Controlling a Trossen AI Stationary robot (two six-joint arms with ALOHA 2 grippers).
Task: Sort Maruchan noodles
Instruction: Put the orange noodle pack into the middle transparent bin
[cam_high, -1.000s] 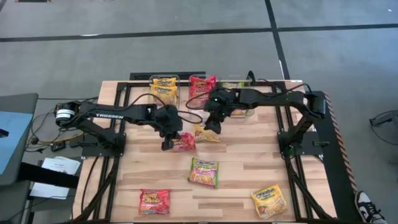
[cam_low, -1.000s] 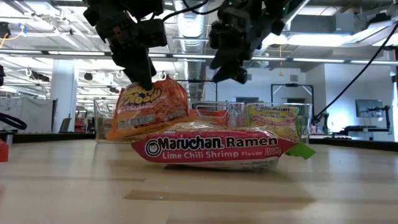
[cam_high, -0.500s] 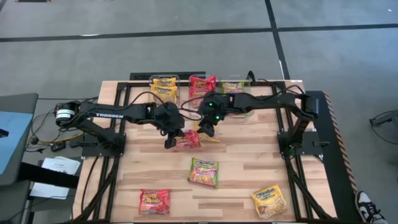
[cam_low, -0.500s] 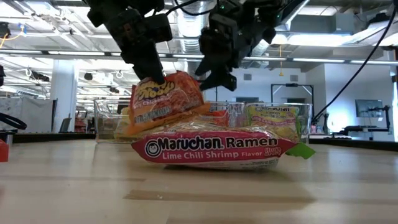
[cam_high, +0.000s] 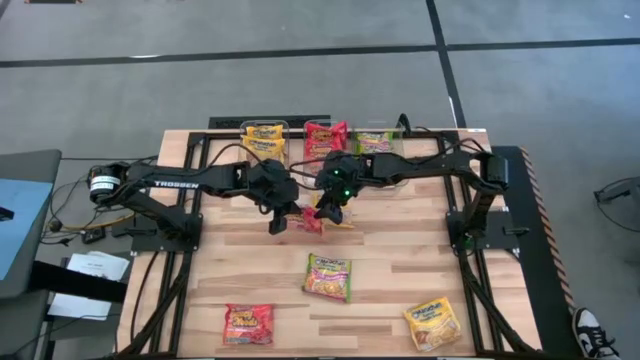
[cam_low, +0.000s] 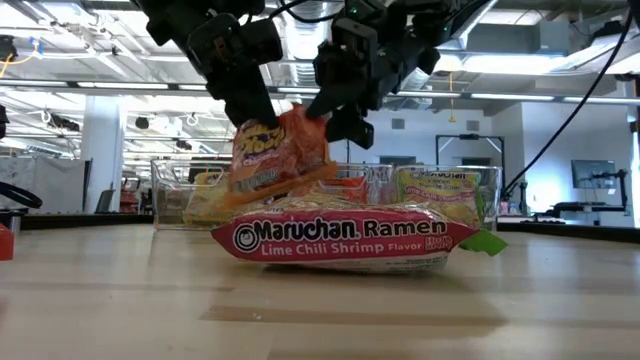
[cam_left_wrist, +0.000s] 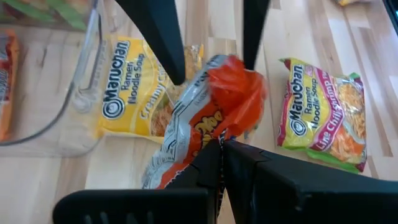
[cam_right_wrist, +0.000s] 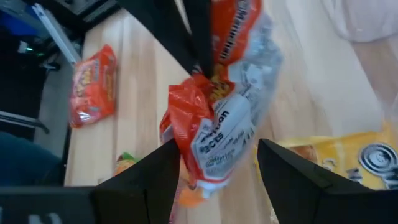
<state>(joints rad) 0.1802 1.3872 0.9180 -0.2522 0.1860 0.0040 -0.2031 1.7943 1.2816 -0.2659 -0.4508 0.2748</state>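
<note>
While three clear bins (cam_high: 322, 140) at the counter's (cam_high: 400, 270) far edge already hold packets, we hold a red packet (cam_high: 307, 221) mid-air: left jaws (cam_high: 278, 224) pinched shut on it, right jaws (cam_high: 327, 213) spread wide around its other end. Four more, we judge, await sorting on the slatted wood: a yellow packet (cam_left_wrist: 134, 87), a lime chili shrimp packet (cam_high: 328, 276) and two near packets (cam_high: 248, 323). Beyond lies an open workshop.

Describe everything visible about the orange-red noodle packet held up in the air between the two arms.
The orange-red noodle packet is a crinkly, glossy plastic pack with yellow lettering and a pale printed back. It hangs tilted above the table, clear of the wood, over the Lime Chili Shrimp packet as the low view frames it. The left gripper pinches one crumpled edge with shut jaws. The right gripper has open jaws astride the opposite end, not yet closed.
</note>
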